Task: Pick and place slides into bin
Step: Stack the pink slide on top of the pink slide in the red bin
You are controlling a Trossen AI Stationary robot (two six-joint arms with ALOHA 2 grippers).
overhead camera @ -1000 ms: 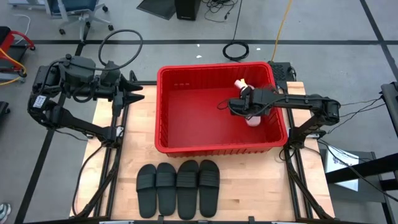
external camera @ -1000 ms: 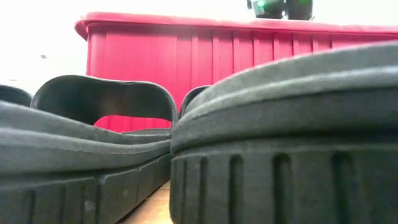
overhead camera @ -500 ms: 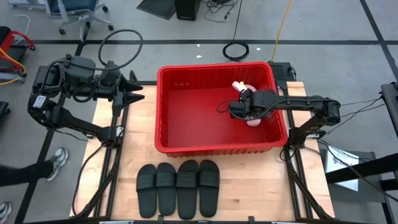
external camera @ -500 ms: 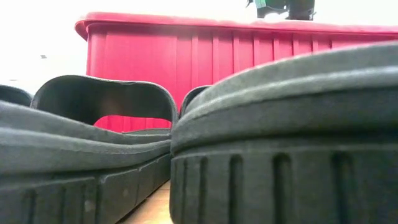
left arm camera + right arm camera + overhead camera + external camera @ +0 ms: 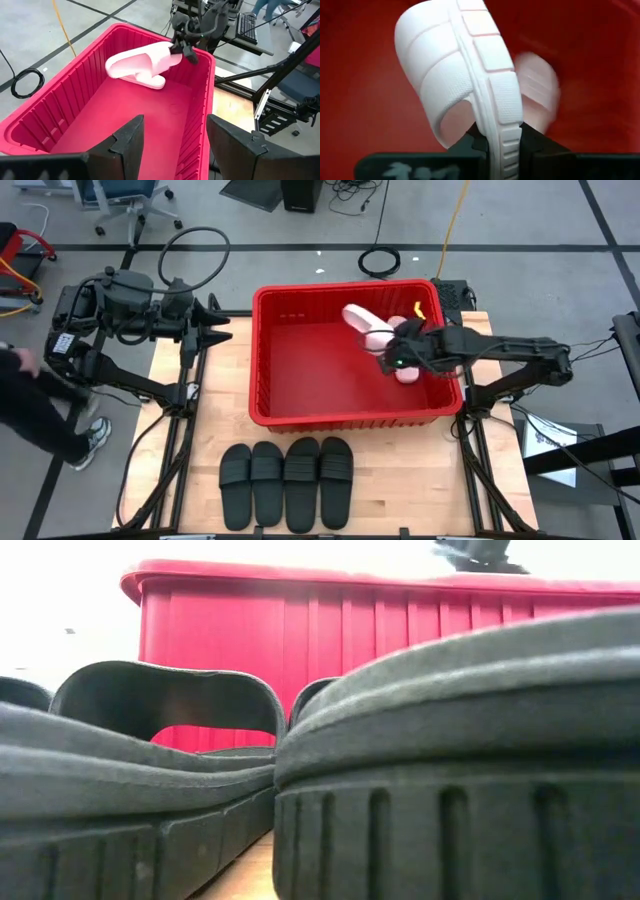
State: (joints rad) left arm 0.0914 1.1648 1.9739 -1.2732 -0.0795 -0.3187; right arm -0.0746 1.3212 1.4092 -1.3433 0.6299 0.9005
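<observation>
While a person point(image 5: 40, 415) in dark clothes and a pale shoe walks on the grey floor point(image 5: 300, 220) at the far left, the left gripper point(image 5: 215, 325) waits just past the left end of the bin point(image 5: 262, 360). Its two dark fingers point(image 5: 127, 145) are spread apart and hold nothing.

The bin is a big red tub that sits on the far half of the wooden table point(image 5: 390, 470). Its red bottom is mostly bare. Over its right side hangs one pale pink slide point(image 5: 362, 326), lifted off the bottom and tilted. The right gripper point(image 5: 398, 350) pinches this slide by the edge of its sole, with a finger on each side. The right arm reaches in over the right wall of the bin. A second pink slide point(image 5: 405, 372) lies low in the bin, right under that gripper, and mostly hidden by it.

Four black slides point(image 5: 286, 482) lie in a neat row on the table in front of the bin, side by side and touching, well apart from both grippers. From table height they fill the near view, with the red bin wall point(image 5: 300, 640) behind them.

On the floor beyond the table lie a coil of black cable point(image 5: 380, 260) and a yellow cord point(image 5: 455, 220). An office chair point(image 5: 125, 205) stands at the far left.
</observation>
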